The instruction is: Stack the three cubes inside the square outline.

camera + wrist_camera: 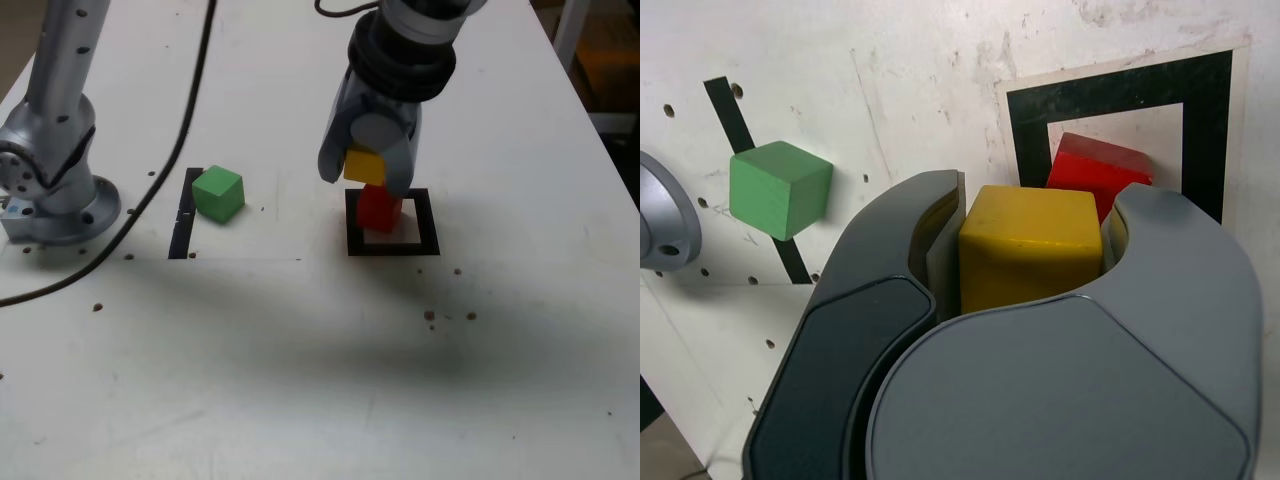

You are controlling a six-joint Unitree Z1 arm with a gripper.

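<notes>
The gripper (pixel 1030 245) is squeezing the yellow cube (pixel 1028 245) by two flat sides, just above the red cube (pixel 379 208) inside the square outline (pixel 392 247); the block looks light, hard and easy to hold.

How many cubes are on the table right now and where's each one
3. The red cube sits inside the square outline; the yellow cube is gripped in the hand just above it; the green cube lies beside the black strip. None appear hidden.
</notes>
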